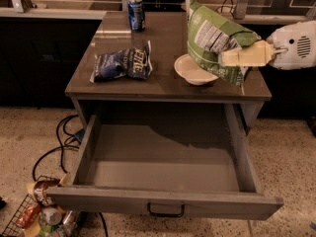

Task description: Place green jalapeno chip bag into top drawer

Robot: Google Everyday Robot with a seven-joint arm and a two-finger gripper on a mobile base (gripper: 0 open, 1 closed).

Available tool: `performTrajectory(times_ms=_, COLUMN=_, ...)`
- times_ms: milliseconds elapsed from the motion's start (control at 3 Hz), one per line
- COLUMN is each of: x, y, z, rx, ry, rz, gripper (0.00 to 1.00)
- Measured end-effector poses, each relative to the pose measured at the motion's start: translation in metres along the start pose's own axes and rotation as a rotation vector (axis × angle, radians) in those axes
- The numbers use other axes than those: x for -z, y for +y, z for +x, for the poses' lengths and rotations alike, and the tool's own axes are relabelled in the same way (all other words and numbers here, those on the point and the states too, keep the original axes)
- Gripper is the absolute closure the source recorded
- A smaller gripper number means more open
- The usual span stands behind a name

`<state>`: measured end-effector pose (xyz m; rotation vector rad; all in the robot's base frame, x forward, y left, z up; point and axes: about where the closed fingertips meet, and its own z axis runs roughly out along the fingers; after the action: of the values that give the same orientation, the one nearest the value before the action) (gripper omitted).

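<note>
The green jalapeno chip bag (212,38) hangs in the air above the table's right side, partly over the white bowl. My gripper (232,57) comes in from the right on a white arm and is shut on the bag's lower right part. The top drawer (163,162) is pulled wide open below the tabletop; its inside is empty and its small dark handle (165,211) faces the front. The bag is above the tabletop, behind the drawer opening.
A dark blue chip bag (123,63) lies on the left of the table (148,85). A white bowl (192,72) sits right of centre. A blue can (136,14) stands at the back. Cables and a wire basket of items (34,216) lie on the floor, lower left.
</note>
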<state>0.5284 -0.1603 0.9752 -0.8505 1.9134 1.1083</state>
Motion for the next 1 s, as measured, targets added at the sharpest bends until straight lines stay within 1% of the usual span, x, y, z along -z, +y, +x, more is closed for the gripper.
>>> performTrajectory(times_ms=333, x=0.000, y=0.000, z=0.000, rx=0.000, ry=0.000, rz=0.000, gripper=1.00)
performTrajectory(times_ms=667, x=-0.009, y=-0.001, z=0.009, rx=-0.006, ry=0.019, rz=-0.022, gripper=1.00)
performTrajectory(times_ms=1000, x=-0.025, y=0.008, z=0.037, rx=-0.001, ry=0.068, rz=-0.064, gripper=1.00)
